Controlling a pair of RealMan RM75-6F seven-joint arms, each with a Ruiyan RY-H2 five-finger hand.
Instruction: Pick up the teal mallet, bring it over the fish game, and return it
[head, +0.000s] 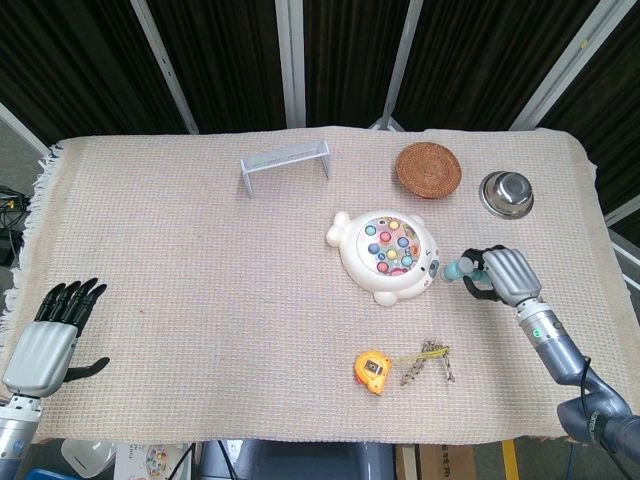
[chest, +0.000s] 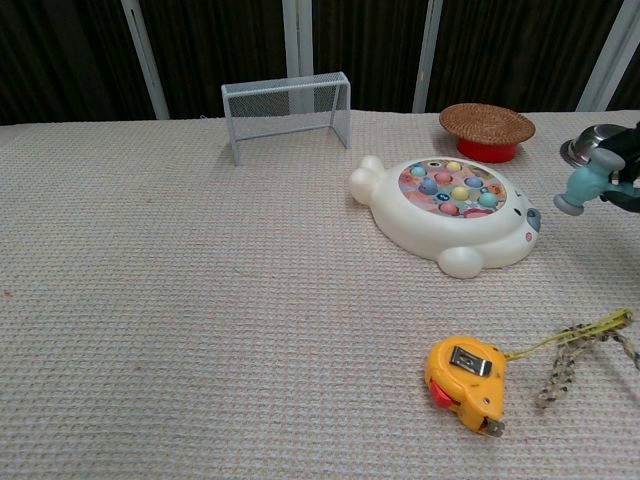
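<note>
The teal mallet (head: 462, 269) is off the table, its head (chest: 582, 186) pointing left toward the fish game. My right hand (head: 503, 276) grips its handle just right of the game; in the chest view only the hand's edge (chest: 630, 170) shows at the frame border. The fish game (head: 389, 254) is a white seal-shaped toy with coloured round buttons, also seen as fish game (chest: 450, 212) at centre right. My left hand (head: 47, 340) hovers at the table's near left edge, fingers apart and holding nothing.
An orange tape measure (head: 373, 369) with a chain (head: 430, 361) lies in front of the game. A metal bowl (head: 506, 192), a wicker lid (head: 429, 169) and a small wire goal (head: 285, 164) stand along the far side.
</note>
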